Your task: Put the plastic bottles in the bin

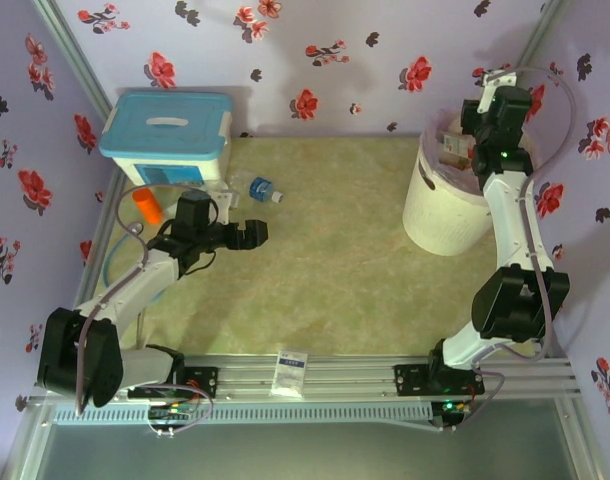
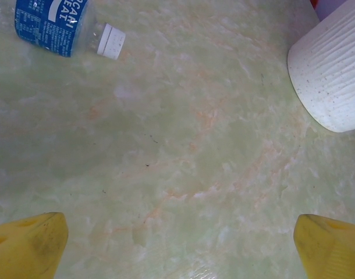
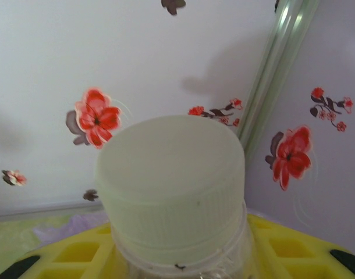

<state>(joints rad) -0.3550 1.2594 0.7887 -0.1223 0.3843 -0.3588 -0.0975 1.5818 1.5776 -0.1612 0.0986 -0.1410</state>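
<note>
Taking the bin [image 1: 417, 205] as the landmark, where does the right gripper [image 1: 470, 143] sit? asks Mira.

Jon: Directly above its open mouth, going by the top view. Its jaws are clamped on the held bottle [image 3: 171, 174], which from up there is little more than a pale shape over the rim.

Mira: And the right wrist camera?

Jon: It supplies the detail: a ribbed white cap on a clear neck, standing up between the yellow fingers [image 3: 78, 253], with the flowered wall behind.

Mira: The left gripper [image 1: 251, 235]?

Jon: Well to the left of the bin, over the table [image 1: 335, 270], spread wide with nothing between its jaws. Its own camera puts the two yellow fingertips [image 2: 29, 244] in the lower corners, with marbled green surface between them.

Mira: Any bottle outside the bin?

Jon: One. The blue-label bottle [image 1: 263, 189] lies on its side far left of the bin, near the left gripper and a little farther from the arm bases. From above it is a small blue and clear shape. The left wrist view adds white lettering on the label and a ribbed white cap turned toward the bin. That view also catches the bin's wall at the right edge and shows fine ridges, where the top view makes it look smooth.

Mira: What else?

Jon: Farther from the bin than that bottle stands a white box with a light-blue lid [image 1: 165, 140], with an orange cylinder [image 1: 147, 205] just beside it.
</note>
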